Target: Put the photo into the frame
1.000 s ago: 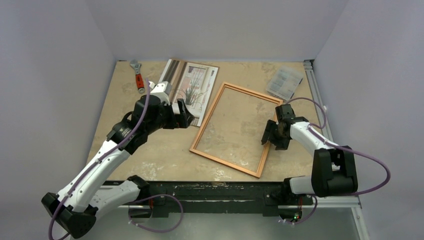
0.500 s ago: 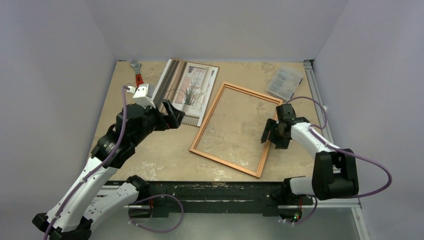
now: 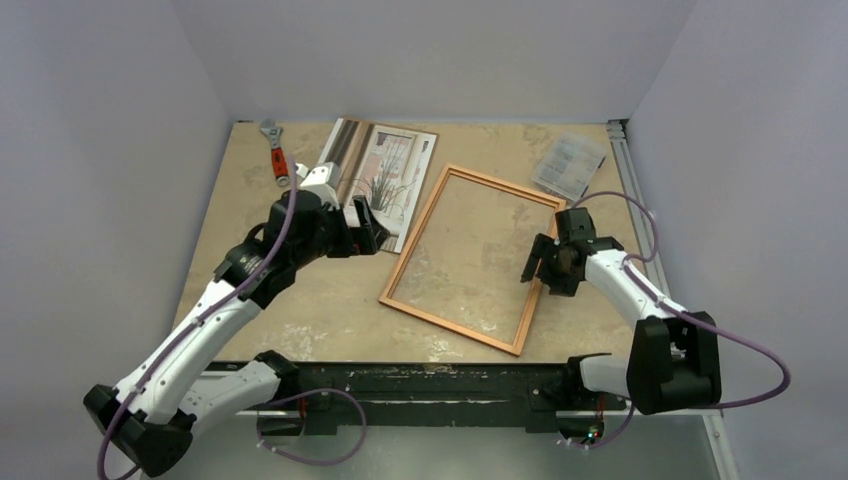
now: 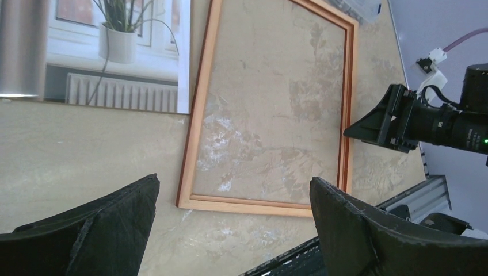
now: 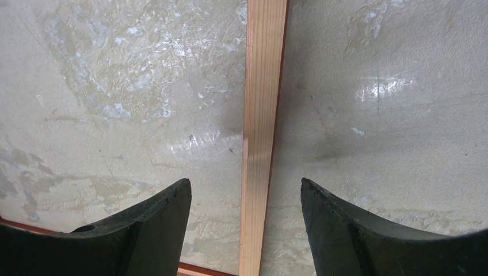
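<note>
Left arm [image 3: 195,335]: white shell links, black joint housings, small white block at wrist. Left purple cable [image 3: 285,215] runs along links, loops loose near base. Left gripper [image 3: 368,226]: matte black; fingers [image 4: 109,227] broad curved wedges, rough grainy surface. Right arm [image 3: 622,283]: same white links, bulky black joint housing [image 3: 668,355]. Right purple cable [image 3: 783,365] in wide loop; white plug [image 4: 435,56] at its end, green light [image 4: 485,140] on black wrist. Right gripper [image 3: 537,262]: black; fingers [image 5: 144,221] curved, tapering.
</note>
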Controlling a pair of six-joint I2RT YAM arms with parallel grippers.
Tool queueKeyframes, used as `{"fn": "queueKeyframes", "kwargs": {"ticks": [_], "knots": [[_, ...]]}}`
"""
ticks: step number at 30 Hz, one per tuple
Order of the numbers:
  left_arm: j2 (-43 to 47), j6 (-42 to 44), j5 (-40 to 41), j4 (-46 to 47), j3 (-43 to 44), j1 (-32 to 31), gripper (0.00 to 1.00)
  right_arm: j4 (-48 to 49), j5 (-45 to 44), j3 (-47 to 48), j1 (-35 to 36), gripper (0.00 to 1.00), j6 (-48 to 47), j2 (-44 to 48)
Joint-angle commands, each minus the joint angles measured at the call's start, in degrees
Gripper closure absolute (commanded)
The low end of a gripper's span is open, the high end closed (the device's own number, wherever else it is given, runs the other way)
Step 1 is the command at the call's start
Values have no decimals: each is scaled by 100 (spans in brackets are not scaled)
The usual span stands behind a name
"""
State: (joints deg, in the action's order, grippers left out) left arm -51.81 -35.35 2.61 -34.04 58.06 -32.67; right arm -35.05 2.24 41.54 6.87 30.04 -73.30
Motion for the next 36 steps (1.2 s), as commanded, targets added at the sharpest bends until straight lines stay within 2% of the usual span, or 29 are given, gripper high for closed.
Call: {"fn": "queueKeyframes", "kwargs": {"ticks": [1, 5, 12, 22, 28, 29, 34, 36], "knots": [[-717, -79, -820, 90, 386, -19, 0, 31, 47, -91, 31, 32, 108, 270], [-1478, -182, -1104, 79, 531, -106, 0, -3, -160, -258, 33, 34, 153, 278], [-2243, -178, -945, 27, 808, -441, 0, 273, -590, -126, 23, 39, 464, -22], [-2326, -31, -857, 139, 869, -592, 0, 399, -1024, 1100, -118, 43, 394, -1477], [-2290, 44, -842, 197, 780, -601, 0, 477, -922, 1480, -588, 48, 265, -1978], [-2298, 65, -877, 222, 756, -601, 0, 524, -835, 1506, -657, 51, 228, -2086], [-2394, 116, -1059, 373, 726, -630, 0, 586, -502, 1558, -670, 81, 71, -2299], [-2483, 104, -1145, 465, 724, -678, 0, 608, -360, 1514, -670, 89, 29, -2253]]}}
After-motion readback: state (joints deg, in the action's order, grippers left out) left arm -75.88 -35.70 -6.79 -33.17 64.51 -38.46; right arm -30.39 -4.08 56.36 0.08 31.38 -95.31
